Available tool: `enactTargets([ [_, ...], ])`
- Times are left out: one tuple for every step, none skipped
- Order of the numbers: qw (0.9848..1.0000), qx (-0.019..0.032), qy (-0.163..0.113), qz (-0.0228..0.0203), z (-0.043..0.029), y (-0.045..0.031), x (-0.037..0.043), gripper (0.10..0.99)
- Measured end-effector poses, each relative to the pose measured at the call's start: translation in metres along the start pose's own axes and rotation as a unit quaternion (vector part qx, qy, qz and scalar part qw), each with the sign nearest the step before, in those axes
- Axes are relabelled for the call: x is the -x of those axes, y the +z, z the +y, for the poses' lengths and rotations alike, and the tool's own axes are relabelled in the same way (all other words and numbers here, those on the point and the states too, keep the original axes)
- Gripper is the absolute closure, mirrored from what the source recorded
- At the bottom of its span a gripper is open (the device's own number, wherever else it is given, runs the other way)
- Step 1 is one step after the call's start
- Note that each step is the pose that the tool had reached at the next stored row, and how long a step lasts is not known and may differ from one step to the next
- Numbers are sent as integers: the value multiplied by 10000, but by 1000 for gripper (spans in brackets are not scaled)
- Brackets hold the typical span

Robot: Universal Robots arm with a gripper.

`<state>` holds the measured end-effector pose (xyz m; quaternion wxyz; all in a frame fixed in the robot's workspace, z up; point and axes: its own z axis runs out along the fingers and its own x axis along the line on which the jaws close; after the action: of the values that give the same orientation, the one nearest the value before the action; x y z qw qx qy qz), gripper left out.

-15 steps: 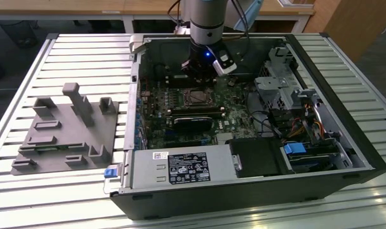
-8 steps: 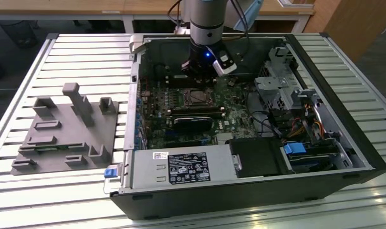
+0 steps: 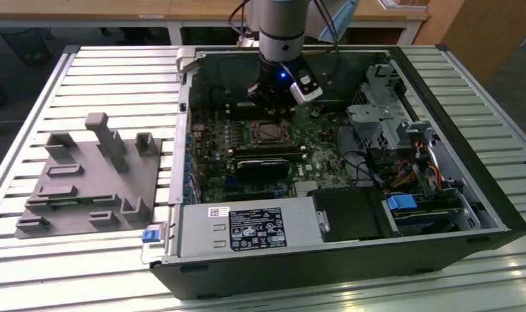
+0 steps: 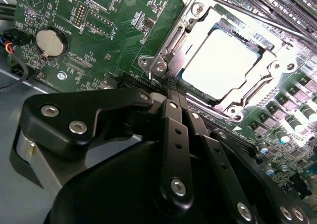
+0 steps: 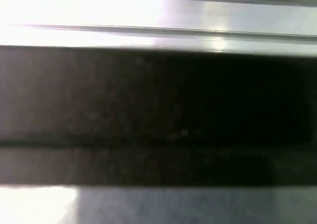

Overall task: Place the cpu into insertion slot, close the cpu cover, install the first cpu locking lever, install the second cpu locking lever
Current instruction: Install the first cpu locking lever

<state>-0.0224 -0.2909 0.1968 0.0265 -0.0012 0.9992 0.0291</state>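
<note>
One chip already sits in its socket, just ahead of your gripper, with the metal cover closed around it. Your gripper's fingers look pressed together, holding nothing. Treat the chip as light, rigid and fragile; touch its edges only. Thin springy levers need firm hooking.

One open black computer case sits on one slatted metal worktop, beside one grey plastic fixture block. Inside lie one green motherboard, one square silver cpu and one round coin battery. One black claw hangs above.
</note>
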Motion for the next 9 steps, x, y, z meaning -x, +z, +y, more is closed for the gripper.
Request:
enactTargets([
  [10000, -2, 0, 0, 1, 6, -1, 961],
  [10000, -5, 0, 1, 1, 14, -1, 961],
  [10000, -7, 0, 2, 1, 23, -2, 961],
  [10000, -8, -1, 2, 1, 31, -2, 961],
  [10000, -9, 0, 3, 2, 36, -2, 961],
  [10000, -12, 0, 4, 5, 37, -2, 961],
  [10000, -20, 0, 10, 9, 32, 0, 961],
  [10000, -18, 0, 12, 13, 30, 0, 961],
  [10000, -8, 0, 12, 13, 30, -1, 961],
])
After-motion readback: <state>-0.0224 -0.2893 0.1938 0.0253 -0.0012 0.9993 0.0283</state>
